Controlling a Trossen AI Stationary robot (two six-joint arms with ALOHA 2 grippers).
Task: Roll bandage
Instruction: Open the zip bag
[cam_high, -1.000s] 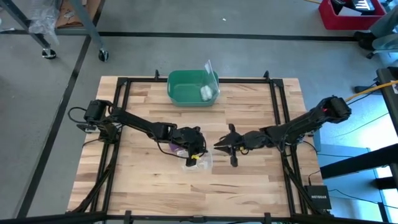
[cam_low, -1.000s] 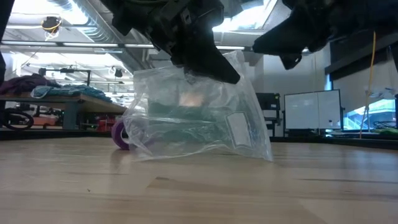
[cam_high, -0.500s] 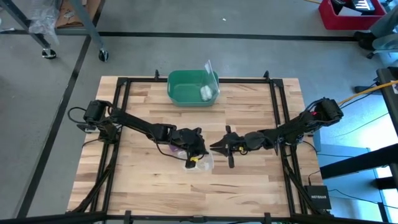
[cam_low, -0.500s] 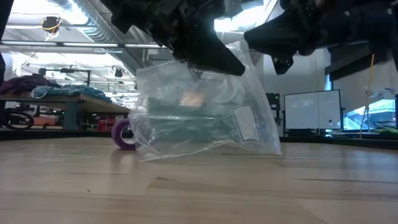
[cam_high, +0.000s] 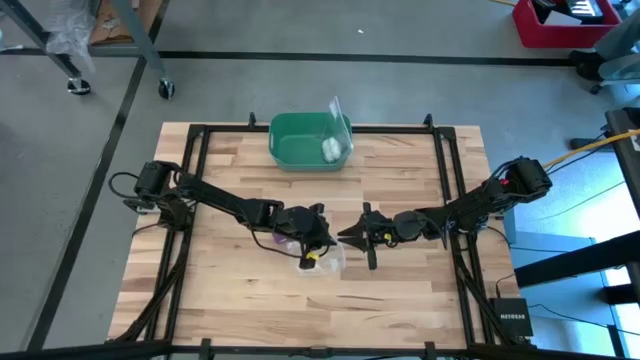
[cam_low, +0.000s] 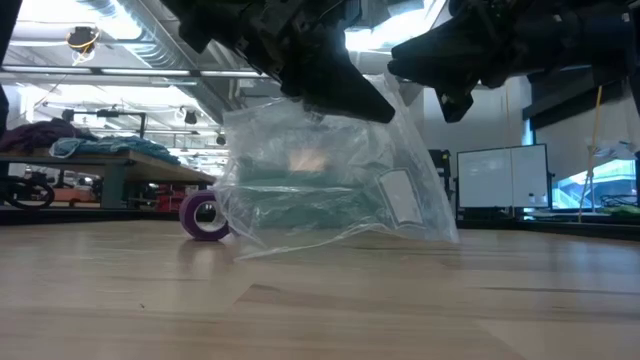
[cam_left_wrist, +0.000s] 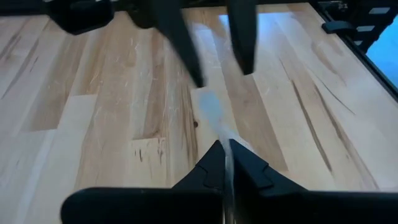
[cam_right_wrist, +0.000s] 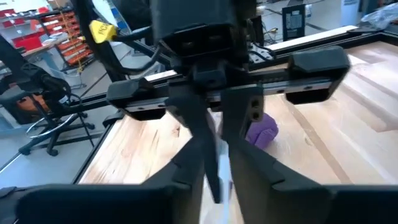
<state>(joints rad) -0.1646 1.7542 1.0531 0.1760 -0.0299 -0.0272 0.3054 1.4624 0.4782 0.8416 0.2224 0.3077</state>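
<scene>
Holding a clear plastic bag up by its top edge, our left gripper is clamped tight on the film. Our right gripper sits just beside it, fingers slightly apart. The bandage, a purple roll, rests on the table beside the bag. We risk the thin film slipping or tearing if we tug unevenly.

Purple bandage half hidden behind left end effector
</scene>
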